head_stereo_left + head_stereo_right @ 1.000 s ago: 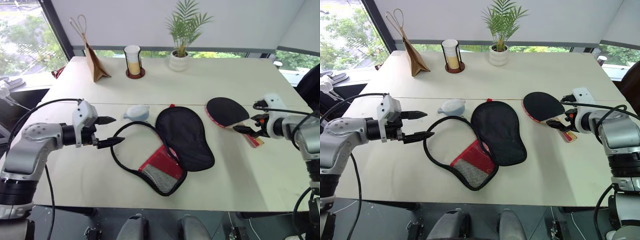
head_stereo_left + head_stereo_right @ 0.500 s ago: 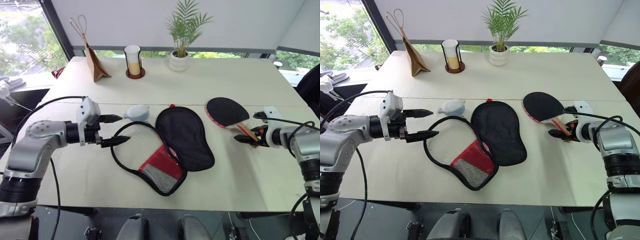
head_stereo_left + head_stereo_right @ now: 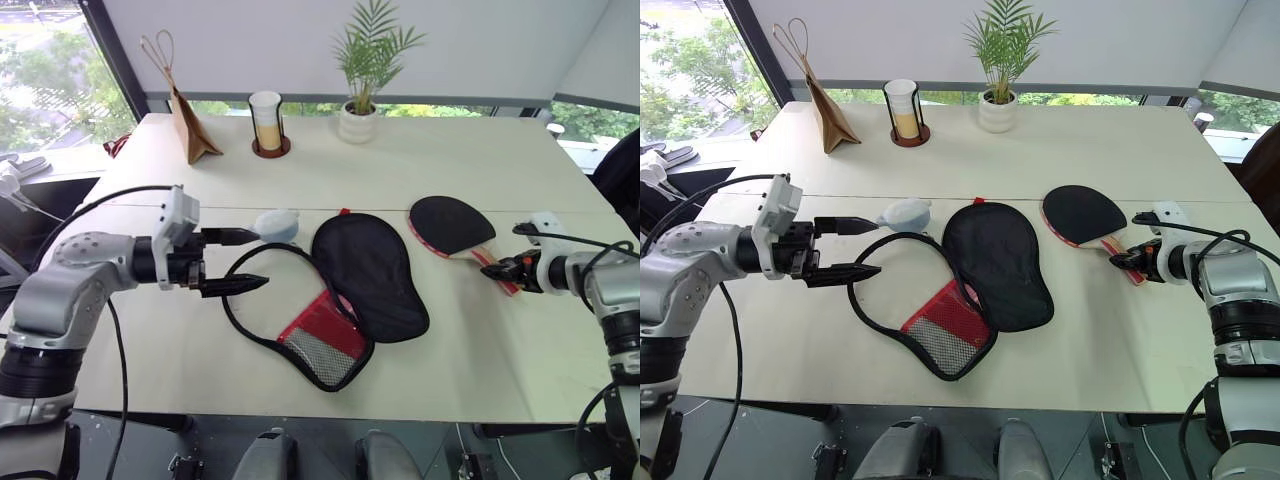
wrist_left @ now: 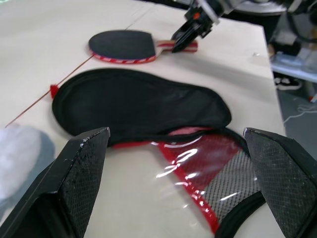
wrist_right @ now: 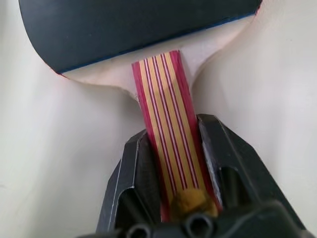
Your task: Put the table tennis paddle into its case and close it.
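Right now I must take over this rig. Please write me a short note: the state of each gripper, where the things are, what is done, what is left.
Right gripper: fingers closed around the handle of the table tennis paddle, which lies black face up on the table, to the right of the case.
Left gripper: open, empty, above the table beside the case's strap loop.
Case: lying open at table centre, flap folded back, red panel and mesh pocket showing, fluffy ball next to it.
Done: handle gripped.
Left: lift the paddle, slide it into the case, close it.
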